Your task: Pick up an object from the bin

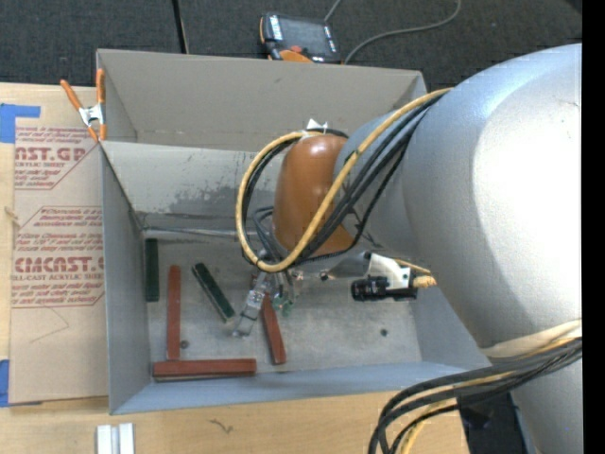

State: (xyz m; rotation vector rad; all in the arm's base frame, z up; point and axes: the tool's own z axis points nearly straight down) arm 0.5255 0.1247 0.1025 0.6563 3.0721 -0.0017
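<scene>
My gripper (250, 314) reaches down to the bin floor at mid-front, beneath the arm's orange cover. Its lower end stands between a dark green stick (213, 290), which lies slanted just to its left, and a red-brown stick (273, 335), which lies just to its right and runs toward the front wall. The top end of that red-brown stick lies right beside the gripper. I see nothing held in the gripper.
Further left lie an upright dark green stick (151, 269) by the left wall and a red-brown stick (174, 311). Another red-brown stick (204, 369) lies along the front wall. A black-and-white cable fitting is mounted on the right under the arm.
</scene>
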